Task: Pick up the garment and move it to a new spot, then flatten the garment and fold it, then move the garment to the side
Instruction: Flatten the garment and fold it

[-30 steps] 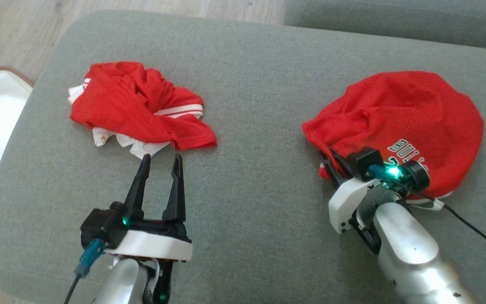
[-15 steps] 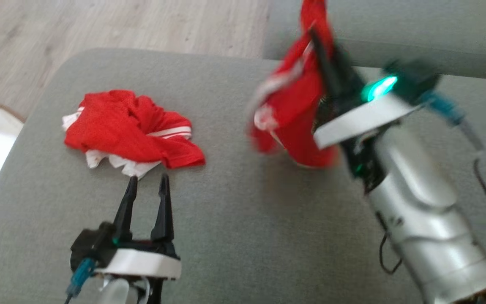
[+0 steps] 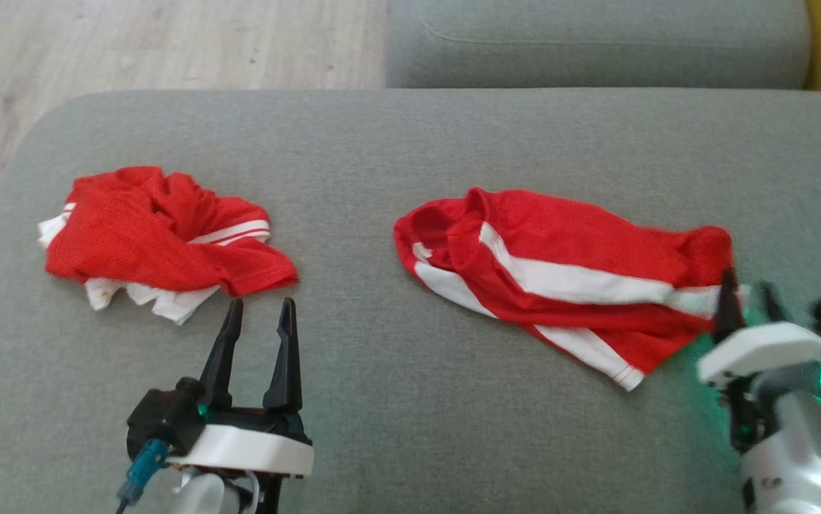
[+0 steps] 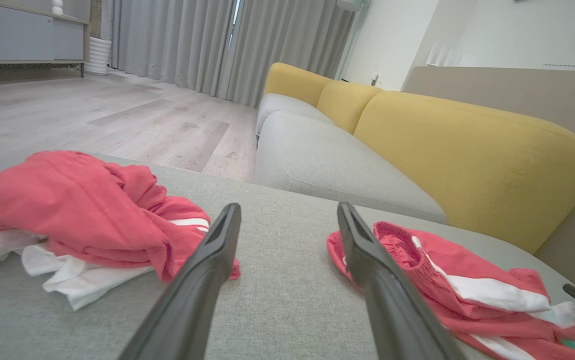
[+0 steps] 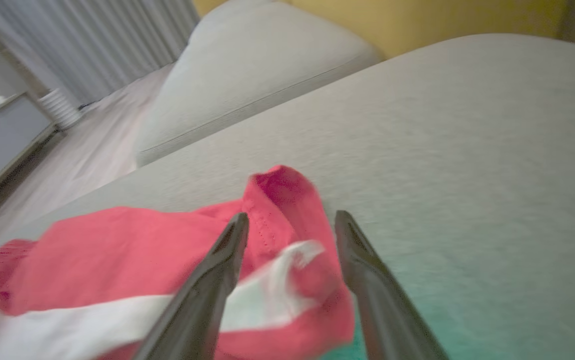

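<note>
R pincer point(image 3: 746, 285) spread at the end of the red white-striped fabric shorts point(image 3: 560, 264).
We see shorts lying flat-ish on grey fabric cushion point(image 3: 382, 157), centre-right; a corner sits btwn R's parted jaws, unpinched. L pincer point(image 3: 260, 307) spread, holding nothing.

No text or label is legible (nor any number)
</note>
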Available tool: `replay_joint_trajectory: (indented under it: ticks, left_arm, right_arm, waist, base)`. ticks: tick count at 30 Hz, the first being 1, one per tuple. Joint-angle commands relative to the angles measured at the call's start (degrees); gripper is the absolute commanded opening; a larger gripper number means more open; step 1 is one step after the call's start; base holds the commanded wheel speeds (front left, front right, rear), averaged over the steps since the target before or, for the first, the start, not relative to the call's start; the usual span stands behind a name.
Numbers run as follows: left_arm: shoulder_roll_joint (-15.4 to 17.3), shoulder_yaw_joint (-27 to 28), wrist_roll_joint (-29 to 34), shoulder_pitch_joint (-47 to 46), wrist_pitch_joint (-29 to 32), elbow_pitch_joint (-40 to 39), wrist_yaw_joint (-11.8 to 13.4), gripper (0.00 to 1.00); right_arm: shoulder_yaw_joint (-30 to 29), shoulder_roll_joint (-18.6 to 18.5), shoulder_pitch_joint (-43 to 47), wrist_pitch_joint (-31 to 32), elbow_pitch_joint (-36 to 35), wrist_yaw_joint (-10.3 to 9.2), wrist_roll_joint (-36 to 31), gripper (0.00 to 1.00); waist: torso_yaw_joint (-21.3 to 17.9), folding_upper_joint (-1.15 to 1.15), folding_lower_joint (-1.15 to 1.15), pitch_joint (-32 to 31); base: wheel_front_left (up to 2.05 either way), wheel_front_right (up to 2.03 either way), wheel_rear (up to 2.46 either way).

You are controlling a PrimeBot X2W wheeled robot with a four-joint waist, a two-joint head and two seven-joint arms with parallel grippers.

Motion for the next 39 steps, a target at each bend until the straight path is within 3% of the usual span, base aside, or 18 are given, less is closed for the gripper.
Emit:
replay_joint_trajectory:
  ticks: [1,4,8,16,23,29,39]
  left_arm:
    - [0.01,1.51,0.45,-2.6,-0.53,-1.67,-0.05,1.0]
    - [0.01,1.81,0.68,-2.79,-0.53,-1.54,-0.08,1.0]
    - [0.01,2.27,1.08,-3.03,-0.53,-1.46,-0.23,1.0]
    - [0.01,3.27,0.64,-3.02,-0.53,-3.17,-0.27,1.0]
    - [0.01,3.2,0.44,-2.62,-0.53,-3.01,-0.97,1.0]
    - [0.01,3.15,0.28,-2.37,-0.53,-2.61,-1.38,1.0]
    - [0.01,2.83,0.04,-3.13,-0.53,-2.53,-1.84,1.0]
  right_arm:
    - [-0.85,-0.29,-4.67,-1.95,-1.62,-0.04,-1.87,1.0]
    - [-3.78,0.95,-6.11,-3.7,-0.7,-0.04,-5.16,1.0]
    - [-1.7,1.94,-6.85,-5.28,-4.78,-0.04,-8.07,1.0]
    - [11.65,2.23,1.97,-5.82,-24.15,-0.04,-6.99,1.0]
    - [15.73,2.24,14.36,-5.84,-36.99,-0.04,-4.87,1.0]
    - [16.34,2.24,18.27,-5.84,-39.56,-0.04,-3.21,1.0]
    - [17.78,2.24,17.53,-5.85,-40.27,-0.04,-6.44,1.0]
  waist:
    - [-0.68,0.0,-0.01,0.46]
    - [-1.67,0.0,-0.01,0.6]
    - [-2.96,0.0,-0.01,0.46]
    - [-5.49,0.0,-0.01,0.06]
    - [-6.34,0.0,-0.01,-0.31]
    - [-6.13,0.0,-0.01,-0.2]
    - [-4.87,0.0,-0.01,0.77]
  base:
    - [0.0,0.0,0.0]
    - [0.0,0.0,0.0]
    - [0.0,0.0,0.0]
    - [0.0,0.0,0.0]
    - [0.0,0.0,0.0]
    - [0.0,0.0,0.0]
    - [0.0,0.0,0.0]
